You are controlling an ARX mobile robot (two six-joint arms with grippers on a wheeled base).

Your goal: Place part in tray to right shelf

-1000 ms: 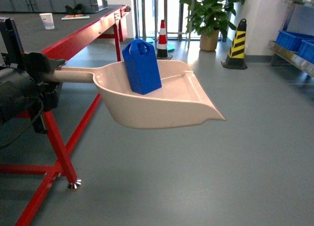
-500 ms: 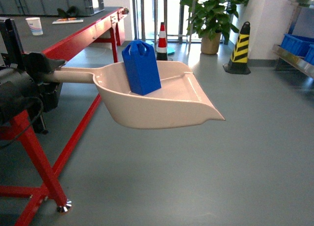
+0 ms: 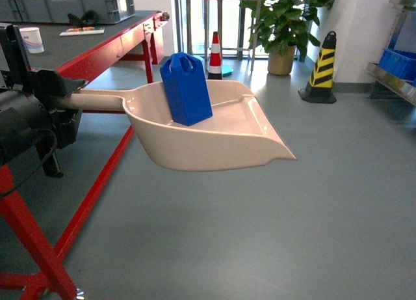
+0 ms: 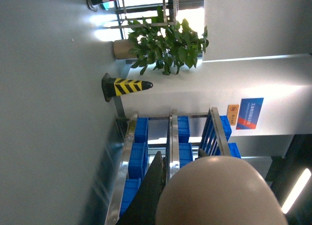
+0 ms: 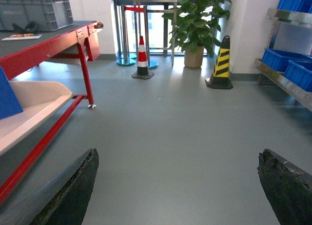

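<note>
I'm holding the tray (image 3: 214, 140) out by its handle, my left end effector (image 3: 62, 101) clamped on it. The part (image 3: 186, 88) is standing upright inside. My right end effector (image 5: 178, 186) is hanging open, and the right shelf (image 3: 393, 79) is sitting far right.

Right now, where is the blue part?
In the head view, the part stands upright in the tray, centre-left, near its back wall, held out over the floor beside the red table.

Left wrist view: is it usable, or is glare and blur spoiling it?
Left wrist view: rotated sideways, window glare behind the plant, blurred tray filling the bottom, shelf still readable. Head view: evenly lit, part sharp. Right wrist view: fingers blurred at the edges.
</note>
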